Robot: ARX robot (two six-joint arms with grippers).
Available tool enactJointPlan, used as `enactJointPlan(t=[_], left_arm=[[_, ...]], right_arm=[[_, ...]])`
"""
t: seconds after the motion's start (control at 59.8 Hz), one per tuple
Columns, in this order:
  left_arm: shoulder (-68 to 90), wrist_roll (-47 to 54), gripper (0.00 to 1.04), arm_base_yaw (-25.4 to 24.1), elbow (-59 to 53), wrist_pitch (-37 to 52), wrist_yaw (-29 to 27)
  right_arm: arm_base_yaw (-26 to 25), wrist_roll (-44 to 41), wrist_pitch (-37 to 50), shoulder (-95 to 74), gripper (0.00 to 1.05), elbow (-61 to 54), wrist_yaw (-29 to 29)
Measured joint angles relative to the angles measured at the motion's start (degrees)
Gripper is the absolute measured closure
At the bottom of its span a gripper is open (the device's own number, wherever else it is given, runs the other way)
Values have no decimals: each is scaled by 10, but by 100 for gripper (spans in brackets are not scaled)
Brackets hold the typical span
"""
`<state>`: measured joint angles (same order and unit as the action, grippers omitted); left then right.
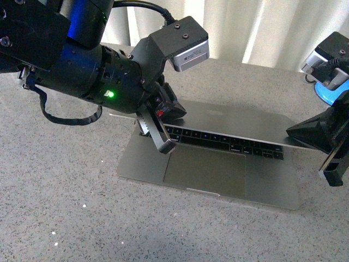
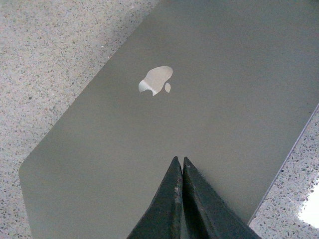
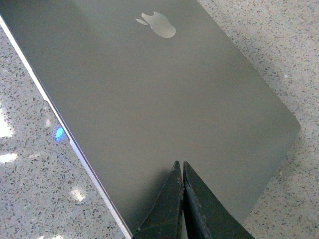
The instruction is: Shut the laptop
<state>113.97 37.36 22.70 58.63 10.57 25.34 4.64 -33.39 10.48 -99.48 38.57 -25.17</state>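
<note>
The grey-silver laptop point(image 1: 204, 172) lies on the speckled table, its lid point(image 1: 234, 123) lowered to a narrow angle over the black keyboard point(image 1: 229, 143). My left gripper point(image 1: 175, 109) is shut and rests on the lid's left end. In the left wrist view its tips point(image 2: 179, 159) meet just above the lid point(image 2: 199, 109), below the apple logo point(image 2: 157, 80). At the lid's right edge sits my right gripper point(image 1: 290, 132), also shut. Its closed tips point(image 3: 179, 163) lie over the lid point(image 3: 149, 99) near a corner, with the logo point(image 3: 158, 24) further off.
The grey speckled table point(image 1: 65, 191) spreads around the laptop. A blue round object point(image 1: 330, 94) stands at the back right under the right arm's camera. Pale curtains point(image 1: 245, 27) hang behind. A black cable point(image 1: 71, 117) loops under the left arm.
</note>
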Motion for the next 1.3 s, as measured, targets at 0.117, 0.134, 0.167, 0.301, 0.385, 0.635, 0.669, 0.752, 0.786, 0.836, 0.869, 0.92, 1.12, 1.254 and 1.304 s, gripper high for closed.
enactJointPlan(t=[0.117, 0.134, 0.167, 0.301, 0.385, 0.635, 0.669, 0.752, 0.786, 0.836, 0.869, 0.92, 1.12, 1.254, 1.304], left_arm=[[1, 0, 101, 0, -2, 1, 1], [2, -1, 101, 0, -2, 1, 1], [2, -1, 101, 0, -3, 2, 1], [4, -4, 101, 0, -7, 10, 2], [5, -5, 101, -1, -10, 14, 2], [7, -14, 101, -3, -21, 29, 14], [7, -15, 101, -4, -24, 33, 18], [8, -19, 101, -5, -28, 39, 20], [9, -19, 101, -6, -29, 42, 20], [10, -20, 101, -8, -30, 44, 21], [13, -21, 101, -10, -30, 45, 22], [18, -21, 101, -13, -31, 50, 23], [38, -28, 101, -24, -33, 62, 26], [45, -30, 101, -26, -33, 63, 29], [47, -30, 101, -27, -32, 63, 30]], right_arm=[[0, 0, 2, -1, 104, -3, 0], [0, -1, 2, -1, 104, -4, 0], [0, -1, 2, -1, 104, -5, 0], [0, -3, 3, -3, 104, -5, 0], [0, -5, 3, -3, 104, -5, 0], [-1, -9, 6, -6, 104, -10, 0], [-1, -10, 7, -7, 104, -11, 0], [-2, -11, 9, -9, 104, -12, 0], [-3, -11, 10, -10, 104, -12, 0], [-3, -13, 11, -11, 104, -13, 0], [-4, -13, 14, -13, 104, -14, -2], [-6, -14, 16, -18, 104, -14, -2], [-14, -20, 30, -38, 104, -23, -2], [-15, -21, 35, -45, 104, -24, -3], [-15, -21, 35, -47, 104, -24, -3]])
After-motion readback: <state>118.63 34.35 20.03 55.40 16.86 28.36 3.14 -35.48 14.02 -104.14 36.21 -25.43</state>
